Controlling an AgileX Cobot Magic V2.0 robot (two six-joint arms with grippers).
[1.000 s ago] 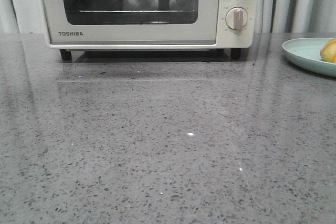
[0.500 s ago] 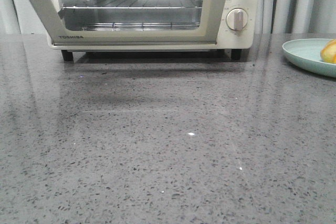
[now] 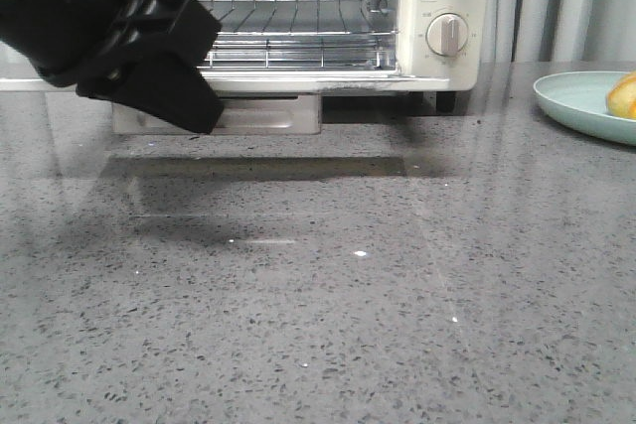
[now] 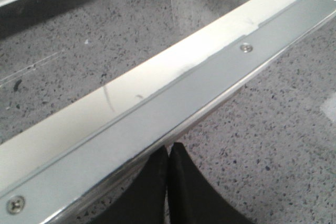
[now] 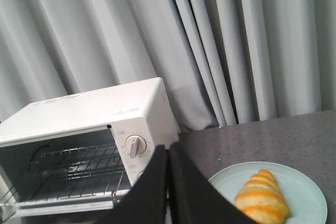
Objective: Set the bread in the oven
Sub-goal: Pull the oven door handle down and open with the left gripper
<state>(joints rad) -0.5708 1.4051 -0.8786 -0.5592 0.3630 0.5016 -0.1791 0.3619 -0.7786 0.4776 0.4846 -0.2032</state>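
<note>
The cream-white TOSHIBA oven [image 3: 442, 17] stands at the back of the counter with its door [image 3: 248, 111] dropped open and the wire rack [image 3: 298, 27] showing. My left gripper [image 3: 164, 86] hangs in front of the open door at the left. In the left wrist view it [image 4: 168, 148] is shut and empty, just below the door's metal edge [image 4: 173, 103]. The bread [image 5: 261, 196], golden-orange with pale bands, lies on a pale green plate [image 5: 304, 192] right of the oven; its edge shows in the front view [image 3: 623, 96]. My right gripper [image 5: 168, 148] is shut and empty, raised above the counter.
Grey speckled counter [image 3: 348, 325] stretches in front of the oven. The plate [image 3: 576, 101] sits at the far right edge of the front view. Grey curtains [image 5: 236, 40] hang behind. Two round knobs [image 3: 448, 35] are on the oven's right panel.
The oven door has swung from closed to about level. My left arm has come into the front view at the left, in front of the door.
</note>
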